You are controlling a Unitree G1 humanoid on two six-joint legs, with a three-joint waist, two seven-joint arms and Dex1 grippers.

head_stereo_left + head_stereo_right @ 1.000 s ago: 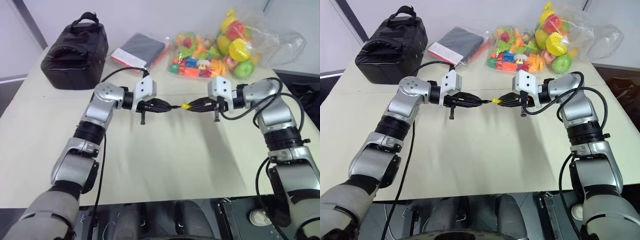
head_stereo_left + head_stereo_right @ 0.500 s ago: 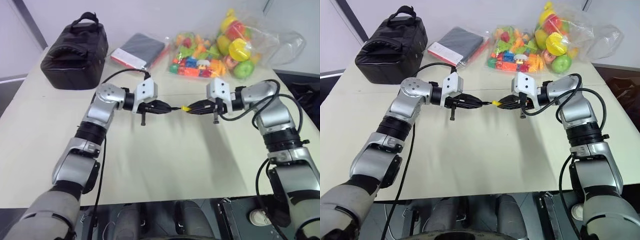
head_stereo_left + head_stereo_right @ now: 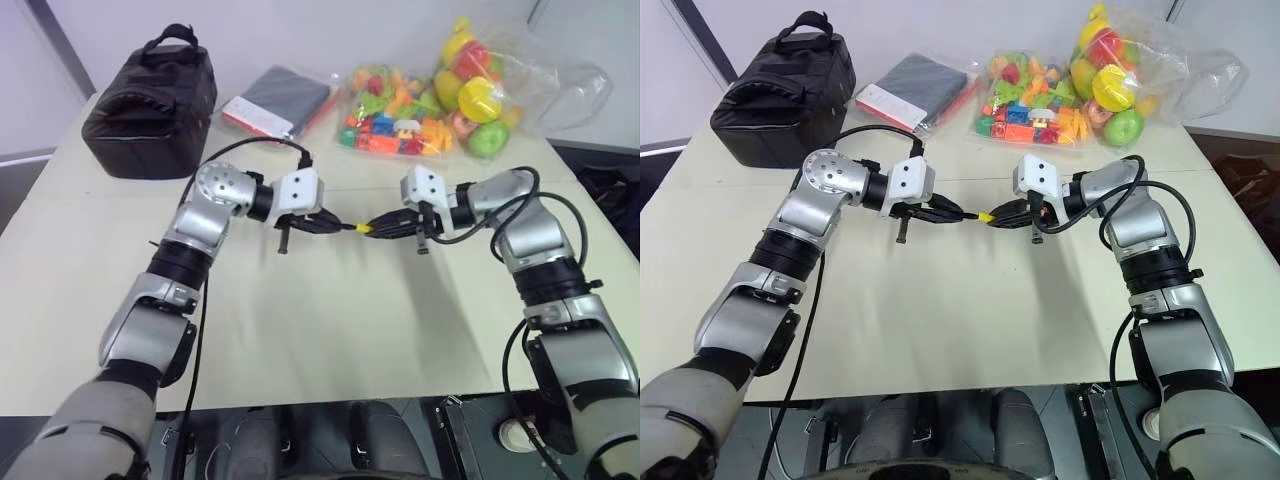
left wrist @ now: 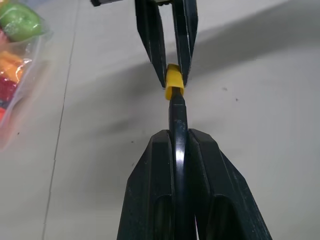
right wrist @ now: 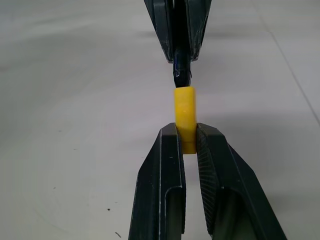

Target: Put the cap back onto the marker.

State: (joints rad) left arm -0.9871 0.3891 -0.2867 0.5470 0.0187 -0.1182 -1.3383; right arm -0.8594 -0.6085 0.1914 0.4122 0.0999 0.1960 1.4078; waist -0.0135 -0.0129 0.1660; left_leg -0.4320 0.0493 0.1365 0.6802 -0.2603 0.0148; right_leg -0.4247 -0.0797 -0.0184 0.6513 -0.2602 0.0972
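The left tool [image 3: 333,224] is clamped on the marker [image 4: 177,117], its two black fingers [image 4: 150,195] pressed tight on either side of the thin black stick, which sticks out past the fingertips toward the right arm. This tool points to the right and slightly downward, held in the air above the tabletop [image 3: 330,330]. The bare end of the marker meets the open mouth of the cap [image 5: 184,112], a short bright yellow tube; from the wrist views the two are in line and touching, and I cannot tell how far the marker's end has gone inside. The right tool [image 3: 378,226] is clamped on the cap's far end, its fingers [image 5: 162,180] closed on the yellow plastic, and it points to the left and slightly downward, straight at the left tool. Both tools meet above the middle of the tabletop, with marker and cap between them and clear of the surface.

At the far left corner of the tabletop sits a black bag [image 3: 150,105] with a carry handle. To its right lies a flat dark packet [image 3: 280,100] with a white and red edge. Further right is a clear bag of small colourful toy blocks [image 3: 390,115], and just beside it, at the far right, a clear bag of toy fruit [image 3: 480,85] in yellow, red and green.
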